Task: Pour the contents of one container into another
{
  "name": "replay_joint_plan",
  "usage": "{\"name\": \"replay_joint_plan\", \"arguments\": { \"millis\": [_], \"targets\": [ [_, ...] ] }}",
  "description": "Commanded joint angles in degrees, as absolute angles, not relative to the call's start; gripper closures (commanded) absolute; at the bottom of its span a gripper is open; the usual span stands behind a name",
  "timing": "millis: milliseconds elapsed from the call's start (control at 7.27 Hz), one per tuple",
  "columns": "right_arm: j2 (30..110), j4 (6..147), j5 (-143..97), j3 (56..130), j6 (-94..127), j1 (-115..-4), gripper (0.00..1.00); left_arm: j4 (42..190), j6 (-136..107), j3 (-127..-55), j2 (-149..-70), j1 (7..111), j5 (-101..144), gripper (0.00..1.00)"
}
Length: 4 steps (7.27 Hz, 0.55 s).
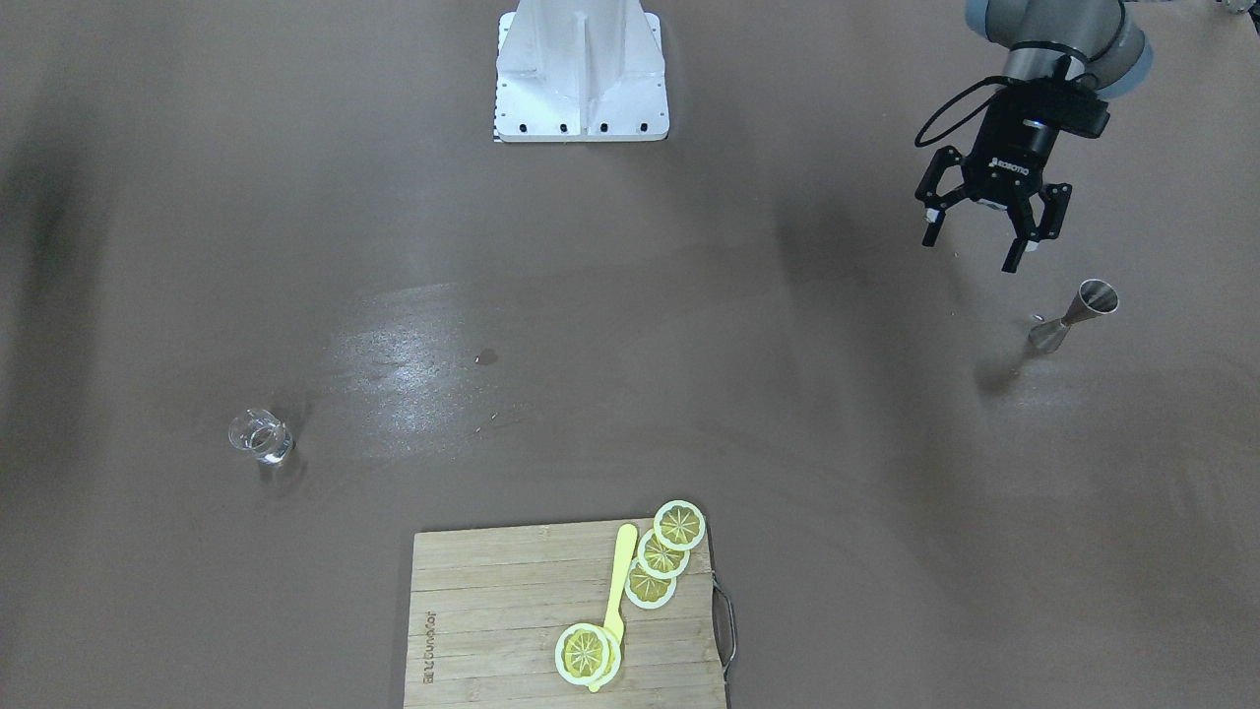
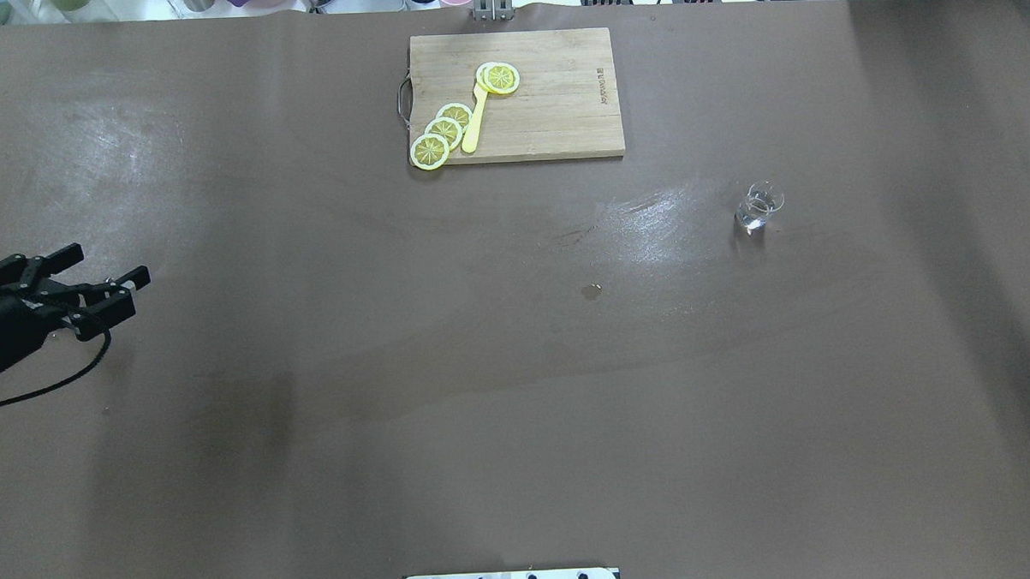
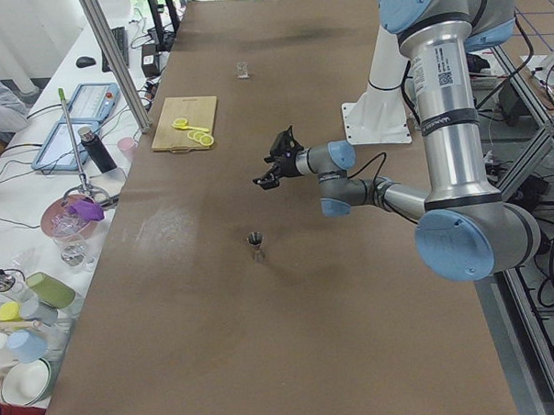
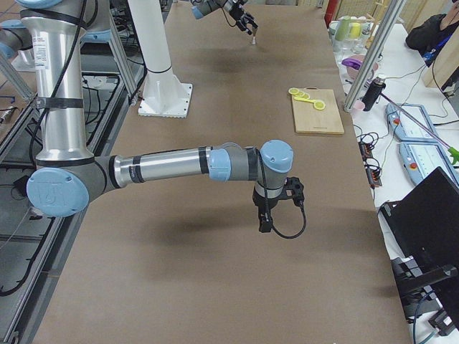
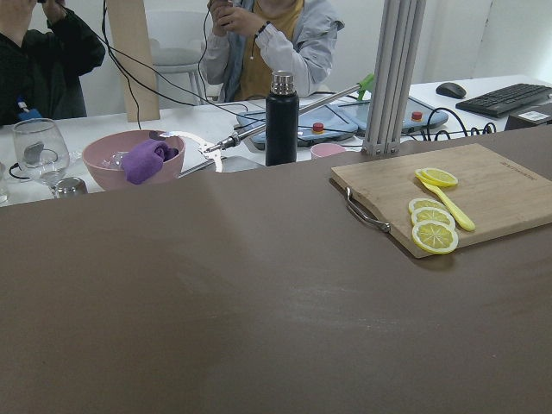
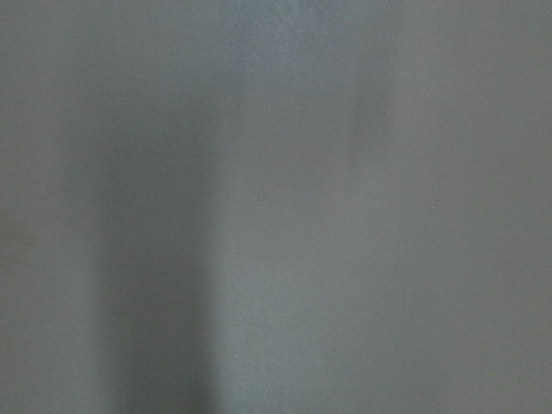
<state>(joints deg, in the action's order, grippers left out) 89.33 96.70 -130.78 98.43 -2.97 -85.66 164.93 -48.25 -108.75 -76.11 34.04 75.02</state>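
Note:
The clear glass tumbler point(image 1: 261, 435) stands upright on the brown table, far from both grippers; it also shows in the overhead view point(image 2: 759, 205) and as a small far shape point(image 3: 242, 70). The steel jigger point(image 1: 1073, 315) stands upright near the table's left end point(image 3: 256, 243). My left gripper point(image 1: 973, 251) hovers open and empty a little short of the jigger, toward the robot's side point(image 2: 107, 263). My right gripper point(image 4: 265, 215) hangs pointing down over bare table; it is open. Only blurred table surface appears in the right wrist view.
A wooden cutting board point(image 1: 492, 611) with lemon slices point(image 1: 679, 525) and a yellow utensil point(image 1: 620, 576) lies at the table's far edge. The robot's white base point(image 1: 581, 79) stands mid-table. Beyond the table's edge are a pink bowl point(image 5: 134, 159), a black bottle point(image 5: 282, 121) and seated people.

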Motion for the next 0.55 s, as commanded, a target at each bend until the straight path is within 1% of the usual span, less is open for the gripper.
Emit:
{"name": "replay_joint_plan", "arguments": {
  "millis": [0, 275, 413],
  "targets": [
    [89.38, 95.27, -131.04, 97.65, -2.9, -85.69, 0.0, 166.2, -48.25, -104.44, -76.2, 47.48, 96.31, 0.01],
    [89.73, 95.19, -130.96, 98.17, -2.99, -85.69, 0.0, 164.29, -48.25, -98.3, -76.11, 59.88, 117.4, 0.01],
    [89.82, 95.19, -130.96, 98.09, -2.99, -85.78, 0.0, 161.92, -48.16, -96.52, -76.9, 63.86, 124.64, 0.01]
  ]
}}
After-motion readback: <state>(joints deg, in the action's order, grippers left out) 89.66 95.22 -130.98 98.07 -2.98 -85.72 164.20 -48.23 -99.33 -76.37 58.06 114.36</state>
